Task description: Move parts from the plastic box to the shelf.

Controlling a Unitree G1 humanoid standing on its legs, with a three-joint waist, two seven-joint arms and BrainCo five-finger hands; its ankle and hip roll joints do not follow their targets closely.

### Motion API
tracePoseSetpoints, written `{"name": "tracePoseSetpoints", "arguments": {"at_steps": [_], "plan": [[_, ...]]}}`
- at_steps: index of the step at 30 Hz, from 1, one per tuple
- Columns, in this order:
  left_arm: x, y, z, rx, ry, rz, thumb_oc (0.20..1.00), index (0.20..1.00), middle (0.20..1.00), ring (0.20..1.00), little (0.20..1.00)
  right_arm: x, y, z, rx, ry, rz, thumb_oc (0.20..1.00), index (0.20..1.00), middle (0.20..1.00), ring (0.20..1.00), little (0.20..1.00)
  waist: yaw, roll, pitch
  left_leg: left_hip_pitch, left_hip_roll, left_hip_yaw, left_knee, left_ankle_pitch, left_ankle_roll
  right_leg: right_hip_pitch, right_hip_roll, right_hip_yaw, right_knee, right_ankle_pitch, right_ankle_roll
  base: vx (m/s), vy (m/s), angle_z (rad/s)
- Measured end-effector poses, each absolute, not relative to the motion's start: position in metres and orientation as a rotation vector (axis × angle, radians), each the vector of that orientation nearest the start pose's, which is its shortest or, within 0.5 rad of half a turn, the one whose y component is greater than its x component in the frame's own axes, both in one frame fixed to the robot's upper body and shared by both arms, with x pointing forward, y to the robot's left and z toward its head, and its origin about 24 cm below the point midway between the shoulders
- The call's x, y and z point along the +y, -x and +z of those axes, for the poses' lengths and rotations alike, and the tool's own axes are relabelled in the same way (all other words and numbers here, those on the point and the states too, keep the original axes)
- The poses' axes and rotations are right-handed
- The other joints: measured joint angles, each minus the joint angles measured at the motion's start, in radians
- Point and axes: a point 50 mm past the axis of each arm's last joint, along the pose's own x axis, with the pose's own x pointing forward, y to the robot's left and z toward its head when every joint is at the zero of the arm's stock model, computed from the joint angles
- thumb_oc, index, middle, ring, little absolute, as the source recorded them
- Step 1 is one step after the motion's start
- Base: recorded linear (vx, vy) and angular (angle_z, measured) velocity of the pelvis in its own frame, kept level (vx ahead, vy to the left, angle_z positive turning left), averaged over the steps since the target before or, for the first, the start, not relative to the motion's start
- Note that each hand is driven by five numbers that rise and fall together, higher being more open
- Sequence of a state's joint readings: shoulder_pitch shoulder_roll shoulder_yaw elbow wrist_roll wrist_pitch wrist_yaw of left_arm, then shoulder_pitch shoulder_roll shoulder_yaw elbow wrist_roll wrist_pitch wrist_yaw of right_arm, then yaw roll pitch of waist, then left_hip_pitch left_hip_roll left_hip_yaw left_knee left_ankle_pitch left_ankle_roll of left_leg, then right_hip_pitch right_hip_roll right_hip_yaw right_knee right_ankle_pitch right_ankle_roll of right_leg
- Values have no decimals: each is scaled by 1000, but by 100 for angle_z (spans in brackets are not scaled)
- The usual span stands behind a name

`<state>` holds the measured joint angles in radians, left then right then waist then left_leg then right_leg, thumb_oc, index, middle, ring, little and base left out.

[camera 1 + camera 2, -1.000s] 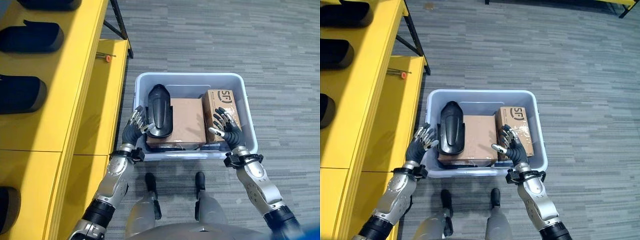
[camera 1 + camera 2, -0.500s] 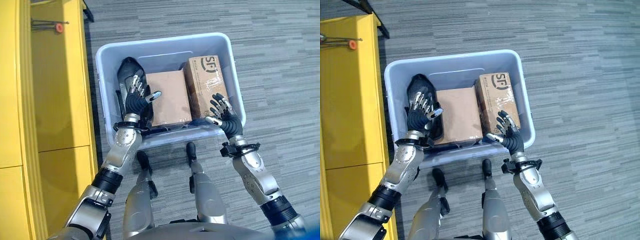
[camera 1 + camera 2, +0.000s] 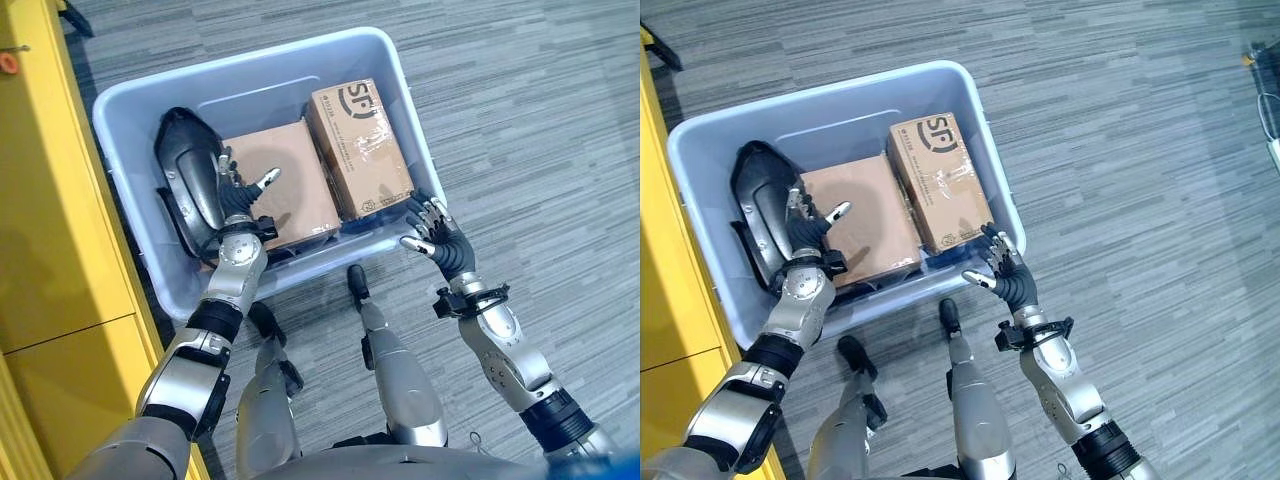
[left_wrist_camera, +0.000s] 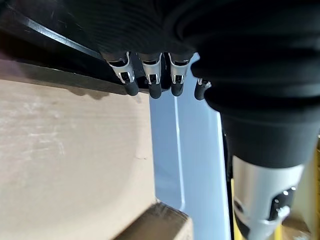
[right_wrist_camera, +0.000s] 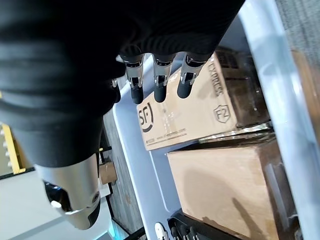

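A pale blue plastic box on the floor holds a black moulded part at its left, a plain brown carton in the middle and a printed carton at the right. My left hand is inside the box, open, its fingers lying along the black part's edge and its thumb over the brown carton. My right hand is open at the box's near right corner, outside the rim, holding nothing, its fingers pointing toward the printed carton.
The yellow shelf runs along the left, close to the box's left wall. Grey striped carpet stretches to the right of the box and beyond it.
The camera has swung, shifting the whole scene. My left hand has gone from outside the box's near left corner into it, onto the black part. My right hand stays by the near right corner.
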<state>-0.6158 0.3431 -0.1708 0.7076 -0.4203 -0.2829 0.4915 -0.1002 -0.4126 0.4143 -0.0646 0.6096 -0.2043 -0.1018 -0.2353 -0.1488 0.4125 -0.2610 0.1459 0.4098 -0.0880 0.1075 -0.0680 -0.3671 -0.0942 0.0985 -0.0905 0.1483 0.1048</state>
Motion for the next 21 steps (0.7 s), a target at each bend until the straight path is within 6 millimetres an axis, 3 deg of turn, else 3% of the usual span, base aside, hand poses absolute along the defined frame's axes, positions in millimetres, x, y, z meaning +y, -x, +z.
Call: {"name": "tracePoseSetpoints", "arguments": {"at_steps": [7,13,21], "plan": [[202,-365,92,-116,32,458,1000,1000,1000,1000,1000,-122,-252,73,-119,-255,339,1000,1000,1000,1000,1000,-23,-19,7,0,8,17,0,1,-2,-7,9,12,0,4,-4,9,-7,-6],[159,-350,58,-19,94,334,1000,1000,1000,1000,1000,-124,-252,73,-120,-263,332,1000,1000,1000,1000,1000,-22,-19,7,7,10,24,0,1,-2,-6,13,23,0,6,-7,15,-10,-5],[119,-322,34,35,125,105,1000,1000,1000,1000,1000,-126,-254,73,-120,-263,305,1000,1000,1000,1000,1000,18,-17,8,16,10,22,-1,6,-7,3,13,23,0,11,-9,0,0,0]]}}
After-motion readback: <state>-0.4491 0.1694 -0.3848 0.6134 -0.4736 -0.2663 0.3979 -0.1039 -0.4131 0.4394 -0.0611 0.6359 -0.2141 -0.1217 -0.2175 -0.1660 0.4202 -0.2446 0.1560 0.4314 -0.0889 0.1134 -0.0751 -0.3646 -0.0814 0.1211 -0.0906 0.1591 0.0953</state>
